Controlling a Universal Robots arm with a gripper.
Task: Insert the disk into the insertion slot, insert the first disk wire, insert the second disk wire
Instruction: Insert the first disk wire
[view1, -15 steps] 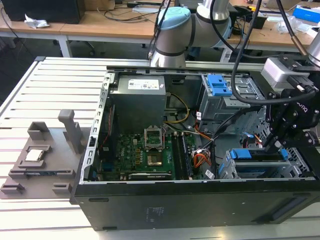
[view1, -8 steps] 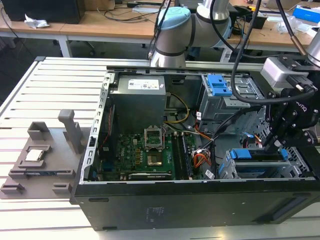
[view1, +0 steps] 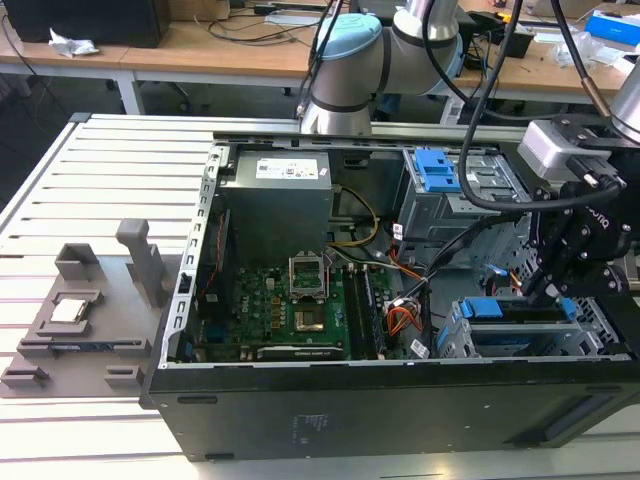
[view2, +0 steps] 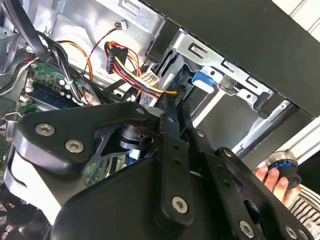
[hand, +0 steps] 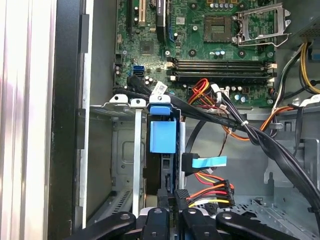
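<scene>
Disk (hand: 162, 136) sits edge-on in the insertion slot (hand: 120, 102), blue carrier tab toward the motherboard (hand: 210, 45), so I judge that step done. I have the gripper (hand: 172, 197) low at the disk's rear edge, where its connectors mate, fingers (view2: 167, 125) drawn narrow and apparently pinching the black plug of the red-and-yellow first disk wire (hand: 210, 192), though the plug is mostly hidden.

The exterior view looks down at a slant, from a little way off, onto the whole open computer case (view1: 400, 400). The first wrist view hangs close over the circuit board (hand: 200, 40), facing down. The second wrist view peers past the gripper (view2: 172, 107), and both wrist views catch the drive bay (hand: 125, 145) (view2: 235, 75) and the coloured wires (hand: 212, 189) (view2: 130, 65).
</scene>
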